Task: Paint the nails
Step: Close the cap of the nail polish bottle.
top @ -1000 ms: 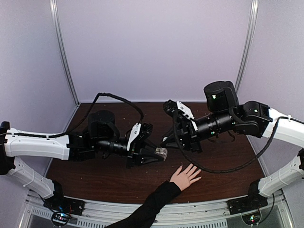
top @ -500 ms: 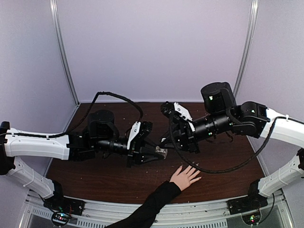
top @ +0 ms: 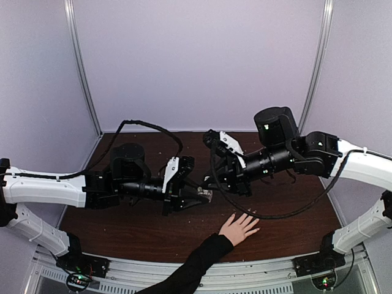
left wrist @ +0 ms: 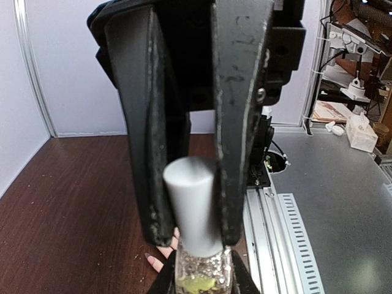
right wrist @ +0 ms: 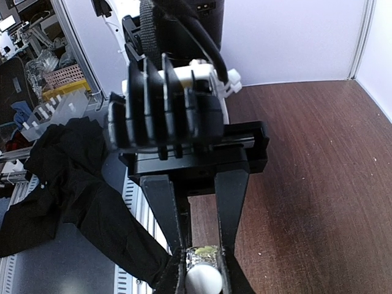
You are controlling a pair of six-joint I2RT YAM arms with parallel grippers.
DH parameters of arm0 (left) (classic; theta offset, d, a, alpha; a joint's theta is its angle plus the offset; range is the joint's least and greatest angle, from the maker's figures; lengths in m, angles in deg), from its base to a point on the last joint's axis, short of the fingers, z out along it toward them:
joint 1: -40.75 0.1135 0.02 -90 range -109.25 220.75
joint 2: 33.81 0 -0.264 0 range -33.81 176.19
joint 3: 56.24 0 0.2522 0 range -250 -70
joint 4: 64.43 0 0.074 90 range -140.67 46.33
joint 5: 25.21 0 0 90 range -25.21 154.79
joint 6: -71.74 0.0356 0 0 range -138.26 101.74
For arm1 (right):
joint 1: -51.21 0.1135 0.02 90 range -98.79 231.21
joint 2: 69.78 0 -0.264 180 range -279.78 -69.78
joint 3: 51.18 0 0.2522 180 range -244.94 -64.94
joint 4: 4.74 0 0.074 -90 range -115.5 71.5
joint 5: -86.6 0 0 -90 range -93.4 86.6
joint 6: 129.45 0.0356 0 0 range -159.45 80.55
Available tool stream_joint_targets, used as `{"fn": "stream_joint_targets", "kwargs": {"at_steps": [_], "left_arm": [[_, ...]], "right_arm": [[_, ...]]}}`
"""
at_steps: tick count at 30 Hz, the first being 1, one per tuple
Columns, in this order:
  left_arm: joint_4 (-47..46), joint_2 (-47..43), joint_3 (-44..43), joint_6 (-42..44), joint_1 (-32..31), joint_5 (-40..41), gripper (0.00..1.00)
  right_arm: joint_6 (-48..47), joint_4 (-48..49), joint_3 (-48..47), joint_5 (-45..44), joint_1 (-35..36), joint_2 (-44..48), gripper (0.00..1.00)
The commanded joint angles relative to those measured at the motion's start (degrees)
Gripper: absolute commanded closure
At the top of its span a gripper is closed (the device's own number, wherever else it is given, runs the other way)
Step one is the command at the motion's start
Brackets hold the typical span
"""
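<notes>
- left jaws clamped tight on the glittery nail polish bottle (left wrist: 199, 272)
- right jaws pinched shut on its pale grey cap (left wrist: 191, 202), meeting the left ones head-on
- the nails (top: 250, 215) are on a hand (top: 239, 228) lying flat on the surface (top: 122, 233), fingers spread, near its front edge, just in front of both jaws

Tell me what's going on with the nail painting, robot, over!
Left gripper shut on bottle. Right gripper shut on white cap, cap still on. Hand flat on table, nails apart from both grippers.
</notes>
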Motion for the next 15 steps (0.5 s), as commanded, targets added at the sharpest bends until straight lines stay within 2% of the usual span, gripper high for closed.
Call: {"fn": "stream_joint_targets", "kwargs": {"at_steps": [1,10,15], "left_arm": [[-8.44,-2.16,-1.25,0.46,-0.2,6.8,1.0],[-11.57,-2.06,-0.96,-1.09,-0.21,18.83,1.0],[-13.47,-1.31,-0.95,-1.6,-0.21,21.05,1.0]], "right_arm": [[2.66,-1.07,0.7,-1.39,0.73,-2.68,1.0],[8.1,-0.01,0.54,-10.37,0.78,-4.82,1.0],[9.23,1.11,0.85,-11.86,0.82,-5.29,0.98]]}}
